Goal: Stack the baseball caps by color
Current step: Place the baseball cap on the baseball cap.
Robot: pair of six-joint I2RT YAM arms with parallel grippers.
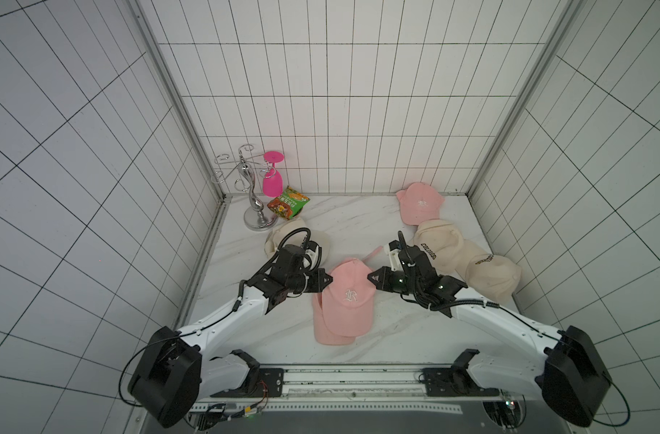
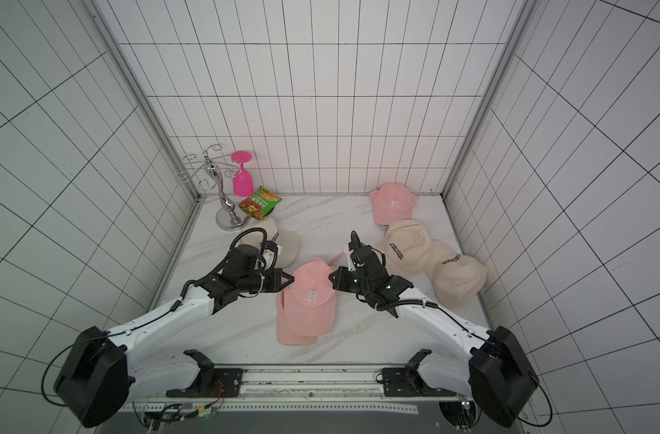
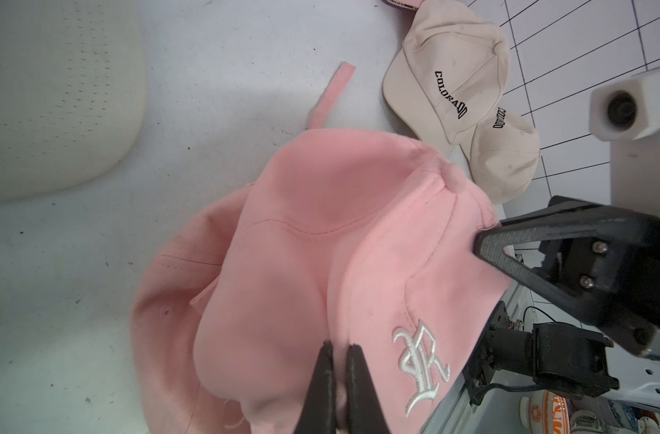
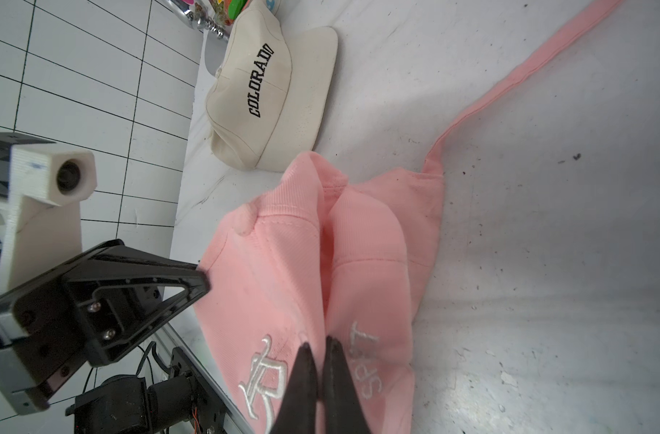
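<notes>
Your left pincer (image 1: 327,281) is closed to a narrow pinch on a fold of the top pink cap (image 1: 349,297). It bites the side of the crown nearest your left arm, which the left wrist view (image 3: 339,360) shows close up. Your right pincer (image 1: 370,278) pinches the opposite side of the same cap just as tightly, beside the white embroidered letter. This cap sits at the centre of the table (image 1: 396,330), on top of a second pink cap (image 1: 323,332) whose brim pokes out underneath. A loose pink strap (image 1: 373,252) trails from the pair toward the back. The third pink cap (image 1: 418,204) lies in the far right corner, touching a cream cap (image 1: 433,244). That cream cap overlaps another cream cap (image 1: 486,274) along the right edge. The last cream cap (image 4: 268,94) lies apart on the left, partly hidden under your left arm. Behind it stand a silver rack (image 1: 249,188) with a hot-pink goblet (image 1: 273,180) hanging upside down, and a snack packet (image 1: 287,203).
</notes>
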